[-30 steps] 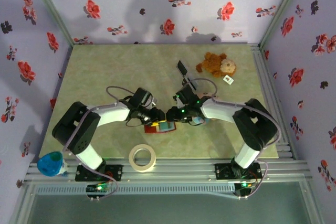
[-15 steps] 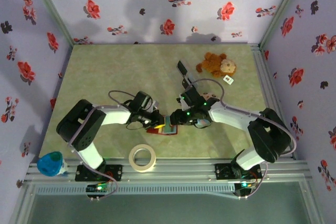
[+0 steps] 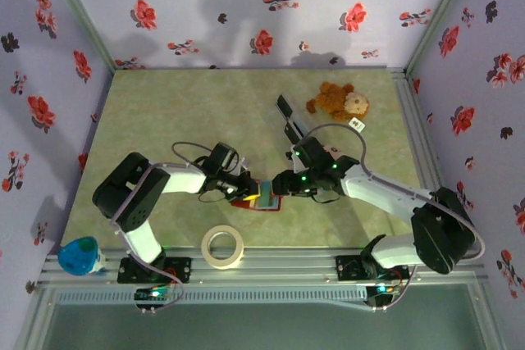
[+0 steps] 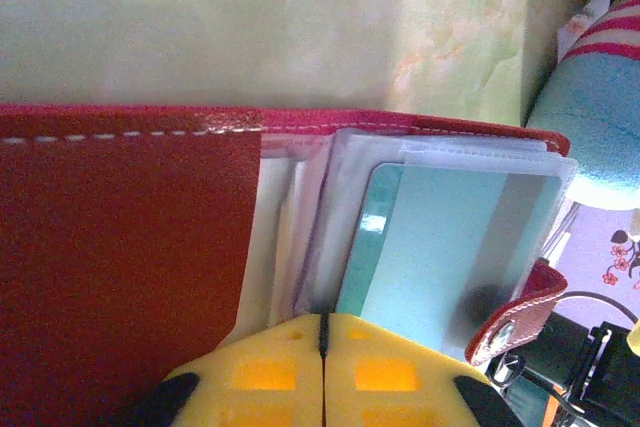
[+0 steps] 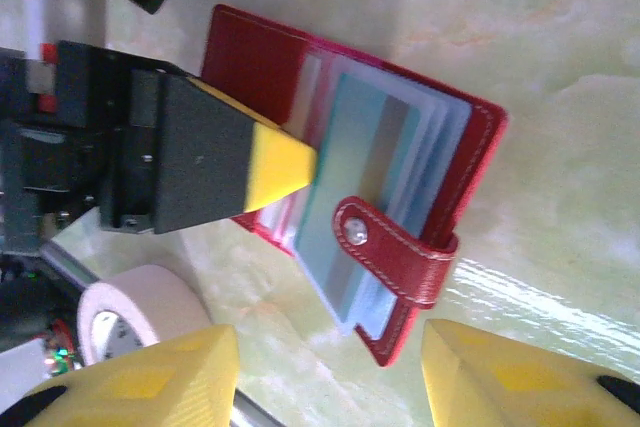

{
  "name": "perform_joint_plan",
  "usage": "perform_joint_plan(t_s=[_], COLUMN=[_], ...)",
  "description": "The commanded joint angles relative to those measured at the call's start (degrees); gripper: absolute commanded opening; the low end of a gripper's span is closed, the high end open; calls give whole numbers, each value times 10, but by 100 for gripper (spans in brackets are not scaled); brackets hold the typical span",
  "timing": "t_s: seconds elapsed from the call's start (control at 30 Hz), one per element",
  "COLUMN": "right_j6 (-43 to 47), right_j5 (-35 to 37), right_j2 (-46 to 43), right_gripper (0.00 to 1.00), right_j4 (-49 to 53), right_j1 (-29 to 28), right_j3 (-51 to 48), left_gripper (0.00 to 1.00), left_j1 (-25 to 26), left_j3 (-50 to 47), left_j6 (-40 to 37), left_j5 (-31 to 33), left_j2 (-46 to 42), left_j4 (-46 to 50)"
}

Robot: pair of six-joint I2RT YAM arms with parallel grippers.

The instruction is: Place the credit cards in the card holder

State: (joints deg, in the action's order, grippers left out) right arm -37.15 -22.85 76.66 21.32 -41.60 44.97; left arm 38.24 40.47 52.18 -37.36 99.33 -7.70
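Close to the surface's near edge, open red wallet [image 5: 250,57], teal card [image 4: 450,237] already pocketed. Tips of closed left jaws on its left page; right jaws apart, just right. Beyond, dark object [image 3: 285,107], nearer right arm.

The card holder [image 4: 120,237] is cropped leftward; the left gripper [image 4: 322,342] hides the near end of its teal credit card [image 4: 440,247].
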Motion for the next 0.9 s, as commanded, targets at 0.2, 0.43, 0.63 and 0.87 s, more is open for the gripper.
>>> perform_joint_plan(t_s=[0.2, 0.43, 0.63, 0.87], right_j6=[-99, -104, -111, -105], right_j5=[-22, -17, -21, -20], right_j2=[8, 36, 55, 57], right_gripper=[30, 26, 26, 28], right_j4=[-119, -137, -159, -148], right_j1=[-38, -39, -39, -38], right_j3=[-64, -82, -87, -81], left_gripper=[7, 6, 5, 5], left_j1=[-4, -5, -5, -5], left_j3=[-15, -25, -30, -26], left_j6=[14, 14, 22, 23], left_j5=[1, 3, 1, -3], left_j2=[22, 18, 24, 30], left_j4=[-28, -31, -48, -51])
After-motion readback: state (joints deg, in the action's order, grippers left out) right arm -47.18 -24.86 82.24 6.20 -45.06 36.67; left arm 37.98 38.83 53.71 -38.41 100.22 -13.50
